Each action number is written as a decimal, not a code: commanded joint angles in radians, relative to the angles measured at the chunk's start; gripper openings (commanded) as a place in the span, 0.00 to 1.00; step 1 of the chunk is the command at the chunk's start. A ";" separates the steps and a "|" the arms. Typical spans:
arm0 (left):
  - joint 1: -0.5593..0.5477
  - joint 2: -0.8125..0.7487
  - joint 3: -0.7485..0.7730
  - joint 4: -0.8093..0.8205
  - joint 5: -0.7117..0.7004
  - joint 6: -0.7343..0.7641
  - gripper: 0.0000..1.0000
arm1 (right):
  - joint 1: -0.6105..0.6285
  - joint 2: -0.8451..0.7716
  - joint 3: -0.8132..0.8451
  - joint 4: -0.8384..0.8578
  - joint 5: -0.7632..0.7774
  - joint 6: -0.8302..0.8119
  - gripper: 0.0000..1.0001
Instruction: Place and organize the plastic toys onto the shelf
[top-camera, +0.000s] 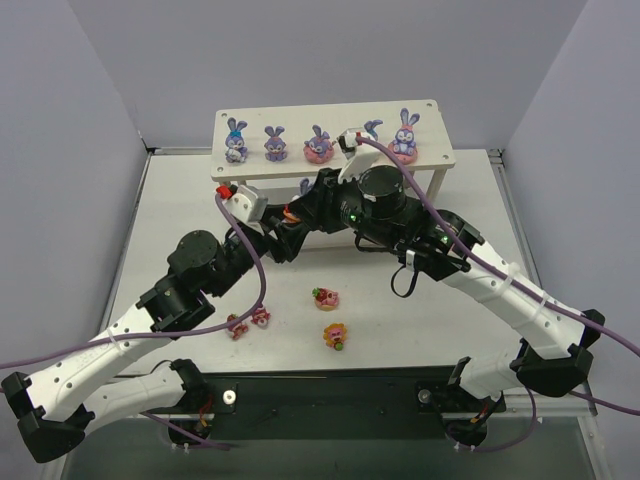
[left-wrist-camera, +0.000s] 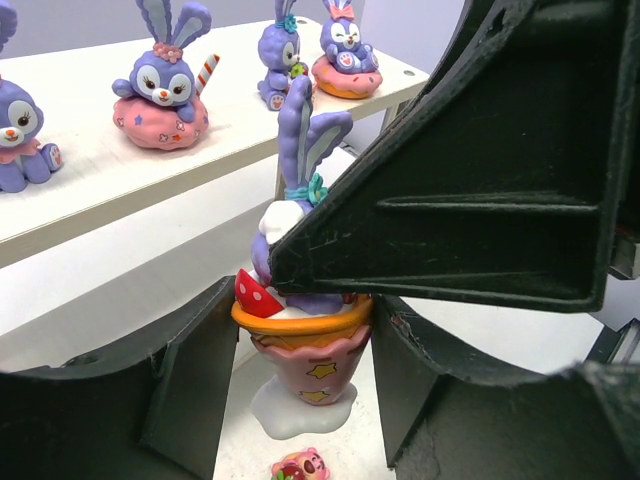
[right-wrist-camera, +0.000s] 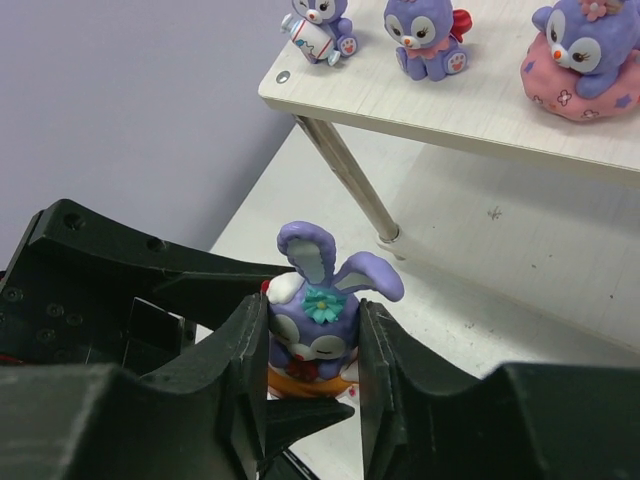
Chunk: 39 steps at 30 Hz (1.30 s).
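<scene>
- Top view: a handover, by the look of it, in front of the pale whitewashed wooden two-tier shelf (top-camera: 330, 115). Left gripper (top-camera: 290, 215) and right gripper (top-camera: 320, 192) meeting on one purple long-eared plastic bunny in an orange-and-pink cup (top-camera: 303, 186).
- Same view: five more purple plastic bunnies (top-camera: 275, 143) in a row on the top board, one half hidden by the right arm. Four small red-pink cake-like plastic pieces (top-camera: 326, 297) loose near the arm bases, well apart from the shelf.
- Left wrist view: left fingers (left-wrist-camera: 180, 380) closed against both sides of the cup, raised above the tabletop. Right gripper's black finger (left-wrist-camera: 480, 200) across the bunny's head.
- Right wrist view: right fingers (right-wrist-camera: 390, 370) clenched on the head, one at each cheek.
- Next, as a judgement: release by the left, then a lift by the right to a free spot on the top board, without knocking the row.
- Surface and room: flat matte white tabletop (top-camera: 430, 320), plain grey walls (top-camera: 300, 50) on three sides.
</scene>
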 joint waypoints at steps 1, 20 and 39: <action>-0.011 -0.031 0.035 0.091 0.043 -0.004 0.23 | 0.000 -0.001 0.023 0.003 0.039 -0.010 0.00; -0.009 -0.191 0.015 -0.114 0.002 -0.072 0.97 | -0.106 -0.110 0.009 -0.052 0.391 -0.418 0.00; -0.006 -0.216 -0.020 -0.205 -0.031 -0.105 0.97 | -0.535 -0.154 -0.069 0.178 0.318 -0.694 0.00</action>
